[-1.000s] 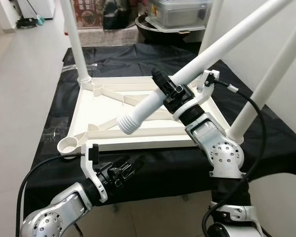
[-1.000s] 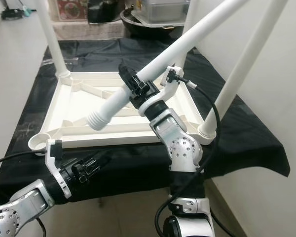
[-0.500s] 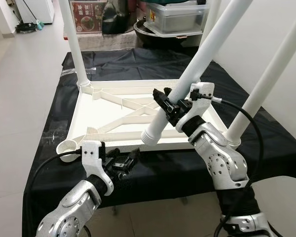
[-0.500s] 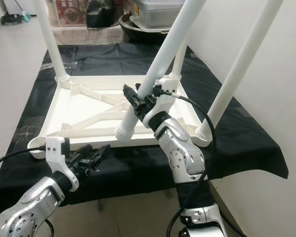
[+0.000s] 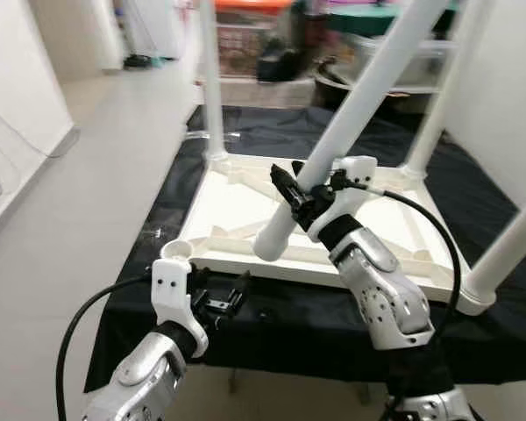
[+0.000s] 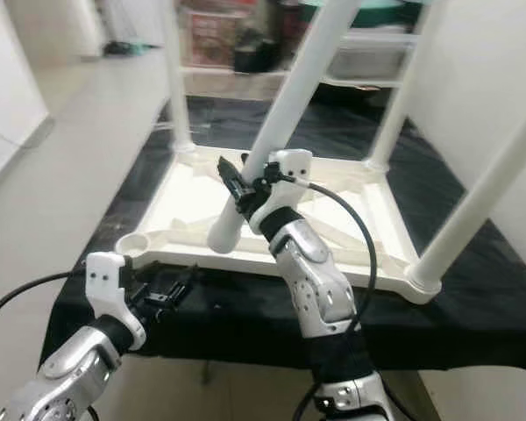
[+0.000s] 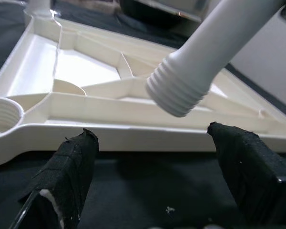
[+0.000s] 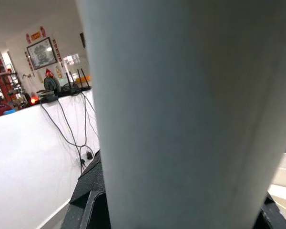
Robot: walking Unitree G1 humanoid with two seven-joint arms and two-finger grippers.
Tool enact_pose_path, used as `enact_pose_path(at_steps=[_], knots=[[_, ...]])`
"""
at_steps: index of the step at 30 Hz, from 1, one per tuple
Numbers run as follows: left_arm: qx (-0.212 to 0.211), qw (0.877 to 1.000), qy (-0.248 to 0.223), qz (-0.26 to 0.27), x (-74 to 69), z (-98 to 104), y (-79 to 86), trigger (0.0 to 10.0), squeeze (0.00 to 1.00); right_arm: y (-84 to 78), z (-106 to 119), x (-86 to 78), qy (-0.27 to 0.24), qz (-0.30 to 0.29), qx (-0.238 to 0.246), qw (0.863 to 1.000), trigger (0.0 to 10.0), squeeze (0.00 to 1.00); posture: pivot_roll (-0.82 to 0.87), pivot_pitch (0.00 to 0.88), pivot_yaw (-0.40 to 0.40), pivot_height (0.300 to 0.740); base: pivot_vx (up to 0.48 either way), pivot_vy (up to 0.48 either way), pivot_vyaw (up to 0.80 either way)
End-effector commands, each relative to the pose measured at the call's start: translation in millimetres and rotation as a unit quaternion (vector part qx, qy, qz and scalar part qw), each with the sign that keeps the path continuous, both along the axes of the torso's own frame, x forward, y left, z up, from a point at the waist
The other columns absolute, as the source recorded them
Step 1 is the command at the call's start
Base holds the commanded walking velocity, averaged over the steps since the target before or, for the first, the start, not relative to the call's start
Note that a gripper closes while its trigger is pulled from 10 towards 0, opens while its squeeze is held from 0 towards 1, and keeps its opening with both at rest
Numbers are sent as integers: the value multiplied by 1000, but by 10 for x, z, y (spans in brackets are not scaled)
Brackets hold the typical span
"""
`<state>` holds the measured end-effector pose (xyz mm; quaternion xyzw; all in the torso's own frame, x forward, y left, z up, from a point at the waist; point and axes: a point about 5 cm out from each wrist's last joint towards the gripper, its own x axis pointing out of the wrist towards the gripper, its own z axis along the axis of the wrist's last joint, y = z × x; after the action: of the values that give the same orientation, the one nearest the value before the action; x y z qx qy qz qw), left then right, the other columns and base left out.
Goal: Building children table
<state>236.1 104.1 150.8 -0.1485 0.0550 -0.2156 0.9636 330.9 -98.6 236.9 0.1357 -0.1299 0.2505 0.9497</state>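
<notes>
A white children's table top [image 5: 237, 197] lies upside down on a black cloth. Its near-left corner has an empty threaded socket [image 5: 177, 250]. My right gripper [image 5: 298, 189] is shut on a loose white leg [image 5: 359, 96], held tilted. The leg's threaded end [image 7: 176, 90] hangs just above the underside ribs, to the right of the socket [image 7: 2, 114]. My left gripper [image 5: 223, 298] is open and low at the table's front edge, with nothing between its fingers [image 7: 71, 167]. In the right wrist view the leg [image 8: 181, 119] lies close against the camera.
Three legs stand screwed in: far left [image 5: 212, 79], far right [image 5: 434, 123], near right [image 5: 508, 254]. The black cloth [image 5: 316, 316] hangs over the front edge. Light floor [image 5: 79, 167] stretches to the left. Boxes and pots [image 5: 377, 53] stand behind.
The camera has swung, so the whole scene shifted right. The held leg turned steeper and its threaded end came down toward the front rim. My left gripper moved slightly.
</notes>
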Motion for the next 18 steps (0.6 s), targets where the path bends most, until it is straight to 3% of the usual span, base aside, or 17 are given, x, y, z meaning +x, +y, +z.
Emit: enact_pose_path(at_steps=[1, 9, 18], knots=[[14, 1000, -12, 20, 0, 32, 23, 10000, 0, -20, 32, -16, -12, -10, 7, 1000, 10000, 0, 61, 44, -57, 740, 0, 0, 800], [39, 996, -54, 54, 88, 208, 53, 10000, 0, -12, 11, -18, -9, -20, 10, 1000, 10000, 0, 67, 61, -64, 740, 0, 0, 800], [53, 988, -86, 116, 217, 399, 202, 10000, 0, -5, -19, -23, -8, -31, 3, 999, 10000, 0, 67, 70, -66, 740, 0, 0, 800]])
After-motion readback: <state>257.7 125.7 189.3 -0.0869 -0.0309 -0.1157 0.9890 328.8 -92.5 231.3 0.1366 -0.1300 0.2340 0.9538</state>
